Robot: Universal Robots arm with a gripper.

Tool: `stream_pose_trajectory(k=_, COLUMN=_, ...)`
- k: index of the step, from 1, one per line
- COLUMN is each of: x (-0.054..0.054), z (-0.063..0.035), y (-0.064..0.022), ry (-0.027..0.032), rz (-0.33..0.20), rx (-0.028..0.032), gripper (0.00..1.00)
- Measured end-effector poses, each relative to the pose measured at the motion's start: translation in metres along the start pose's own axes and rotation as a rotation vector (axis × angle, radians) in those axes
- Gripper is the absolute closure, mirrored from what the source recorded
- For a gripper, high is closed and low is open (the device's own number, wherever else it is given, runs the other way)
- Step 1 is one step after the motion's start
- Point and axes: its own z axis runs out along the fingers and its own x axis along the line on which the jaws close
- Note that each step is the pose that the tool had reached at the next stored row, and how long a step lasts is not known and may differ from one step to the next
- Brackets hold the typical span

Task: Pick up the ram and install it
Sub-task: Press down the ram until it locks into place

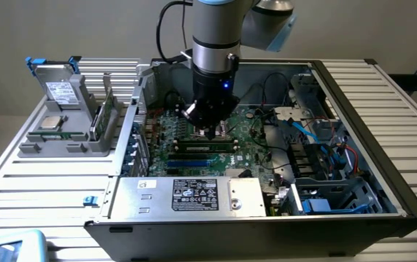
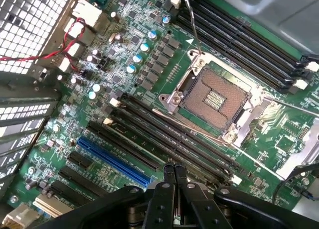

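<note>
The black two-fingered gripper (image 2: 174,173) is seen pressed shut, empty, just above the green motherboard's black memory slots (image 2: 169,139); the long green ram stick (image 1: 207,146) is seated there.

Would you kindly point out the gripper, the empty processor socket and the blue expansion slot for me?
gripper (image 2: 174,171), wrist view, at its fingertips.
processor socket (image 2: 215,99), wrist view, middle of its contact field.
blue expansion slot (image 2: 113,161), wrist view, midway along its length.
</note>
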Motion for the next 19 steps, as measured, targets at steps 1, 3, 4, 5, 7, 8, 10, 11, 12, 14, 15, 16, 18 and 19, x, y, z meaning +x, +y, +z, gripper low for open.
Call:
stream_pose_trajectory(k=1, x=0.0, z=0.0, y=0.0, ry=0.0002, rz=0.016, rx=-0.0005, gripper=0.89)
stream_pose_trajectory(k=3, x=0.0, z=0.0, y=0.0, ry=0.0007, rz=0.048, rx=-0.0013, gripper=0.89)
stream_pose_trajectory(k=4, x=0.0, z=0.0001, y=0.0, ry=0.001, rz=0.065, rx=-0.0018, gripper=0.89)
stream_pose_trajectory(k=5, x=0.0, z=0.0, y=0.0, ry=0.0013, rz=0.081, rx=-0.0022, gripper=0.89)
stream_pose_trajectory(k=7, x=0.0, z=0.0001, y=0.0, ry=0.0018, rz=0.113, rx=-0.0032, gripper=0.89)
stream_pose_trajectory(k=8, x=0.0, z=0.0001, y=0.0, ry=0.002, rz=0.129, rx=-0.0036, gripper=0.89)
stream_pose_trajectory(k=10, x=0.0, z=0.0001, y=0.0, ry=0.0026, rz=0.161, rx=-0.0045, gripper=0.89)
stream_pose_trajectory(k=11, x=0.0, z=0.0001, y=0.0, ry=0.0029, rz=0.177, rx=-0.0049, gripper=0.89)
stream_pose_trajectory(k=12, x=0.0, z=0.0001, y=0.0, ry=0.003, rz=0.193, rx=-0.0054, gripper=0.89)
stream_pose_trajectory(k=14, x=0.0, z=0.0001, y=0.0, ry=0.0037, rz=0.226, rx=-0.0063, gripper=0.89)
stream_pose_trajectory(k=15, x=0.0, z=0.0001, y=0.0, ry=0.0039, rz=0.242, rx=-0.0067, gripper=0.89)
stream_pose_trajectory(k=16, x=0.0, z=0.0001, y=0.0, ry=0.0041, rz=0.258, rx=-0.0072, gripper=0.89)
stream_pose_trajectory(k=18, x=0.0, z=0.0002, y=0.0, ry=0.0047, rz=0.291, rx=-0.0081, gripper=0.89)
stream_pose_trajectory(k=19, x=0.0, z=0.0002, y=0.0, ry=0.0049, rz=0.307, rx=-0.0085, gripper=0.89)
